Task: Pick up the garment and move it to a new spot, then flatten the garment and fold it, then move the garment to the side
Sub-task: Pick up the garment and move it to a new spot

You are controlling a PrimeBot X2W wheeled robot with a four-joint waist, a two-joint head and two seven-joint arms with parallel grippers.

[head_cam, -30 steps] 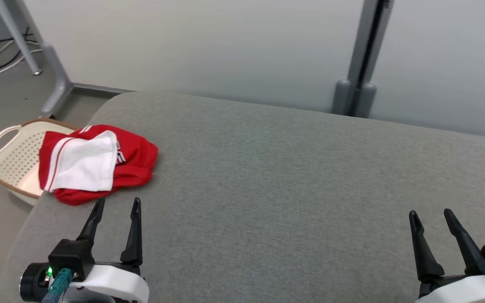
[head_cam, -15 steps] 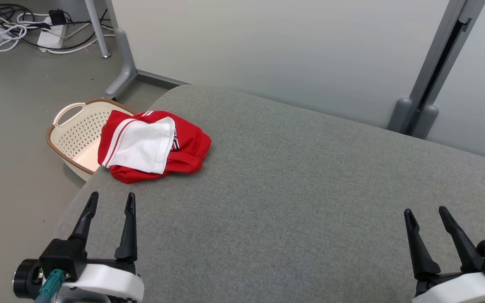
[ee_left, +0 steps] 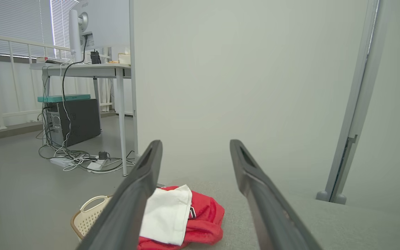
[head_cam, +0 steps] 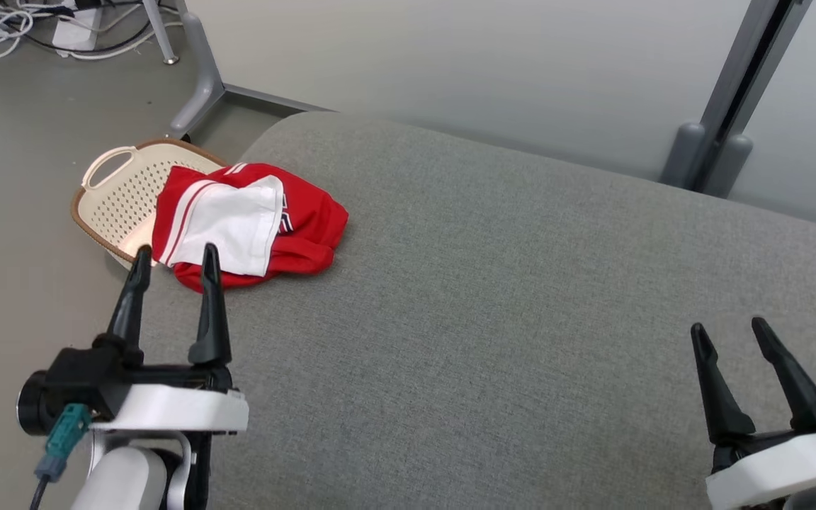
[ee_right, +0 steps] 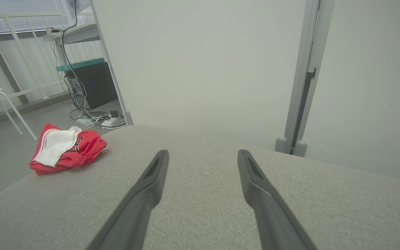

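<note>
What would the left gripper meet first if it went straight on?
Probably the crumpled red-and-white jersey on the grey cushion, just ahead of the left gripper; it might pass over.

A pale wall (ee_left: 221,69) backs the grey cushioned surface (head_cam: 521,319); a desk (ee_left: 82,67) (cables (ee_left: 78,161) beneath) stands before what seem blinds (ee_left: 12,27).

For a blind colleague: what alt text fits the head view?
A crumpled red-and-white garment lies near the left corner of a grey padded surface, a cream basket on the floor beside it. The open left pincer points toward the garment; the open right pincer sits at lower right.
</note>
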